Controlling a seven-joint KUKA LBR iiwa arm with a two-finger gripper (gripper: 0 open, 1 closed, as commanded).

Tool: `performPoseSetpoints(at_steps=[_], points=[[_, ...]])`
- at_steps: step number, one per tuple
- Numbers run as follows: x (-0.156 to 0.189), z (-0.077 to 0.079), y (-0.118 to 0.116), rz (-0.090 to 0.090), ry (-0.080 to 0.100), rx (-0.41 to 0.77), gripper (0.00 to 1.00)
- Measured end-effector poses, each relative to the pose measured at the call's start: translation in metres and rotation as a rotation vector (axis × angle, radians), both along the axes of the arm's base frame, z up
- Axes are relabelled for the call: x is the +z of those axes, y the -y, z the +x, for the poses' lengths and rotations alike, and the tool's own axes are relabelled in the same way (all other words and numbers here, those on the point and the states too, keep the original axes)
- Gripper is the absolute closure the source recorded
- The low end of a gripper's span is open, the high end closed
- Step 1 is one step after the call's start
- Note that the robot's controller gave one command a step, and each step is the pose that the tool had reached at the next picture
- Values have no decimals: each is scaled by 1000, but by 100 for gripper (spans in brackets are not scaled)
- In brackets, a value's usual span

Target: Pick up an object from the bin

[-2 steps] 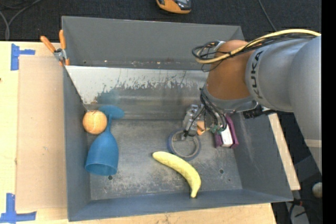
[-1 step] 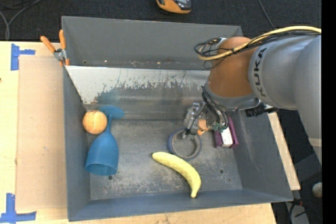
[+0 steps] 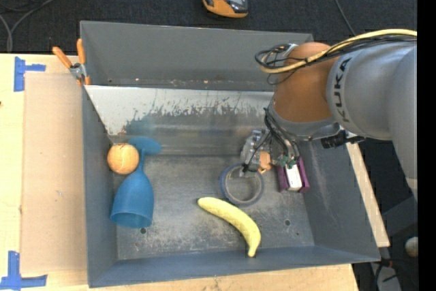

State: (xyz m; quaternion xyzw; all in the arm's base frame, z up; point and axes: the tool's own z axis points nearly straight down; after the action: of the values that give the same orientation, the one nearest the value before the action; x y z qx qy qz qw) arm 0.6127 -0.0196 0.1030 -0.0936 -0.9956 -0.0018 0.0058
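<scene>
The tool (image 3: 253, 159) hangs over the far rim of a grey-blue ring (image 3: 234, 198) lying flat right of the centre of the bin (image 3: 191, 78) — its open middle lies just toward the near wall from the tool. Whether the tool is wide or narrow, I cannot tell; the ring is round and thin-walled.

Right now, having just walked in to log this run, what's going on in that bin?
The robot arm reaches in from the right, and its gripper is low over the far edge of a grey-blue ring near the middle of the bin. Nothing is lifted. A purple and white block lies just right of the ring, a banana lies in front, and an orange ball and a tipped blue cup lie at the left.
</scene>
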Motion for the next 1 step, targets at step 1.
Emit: performPoseSetpoints(at_steps=[1], points=[[19,-1,0,0,-4,1,100]])
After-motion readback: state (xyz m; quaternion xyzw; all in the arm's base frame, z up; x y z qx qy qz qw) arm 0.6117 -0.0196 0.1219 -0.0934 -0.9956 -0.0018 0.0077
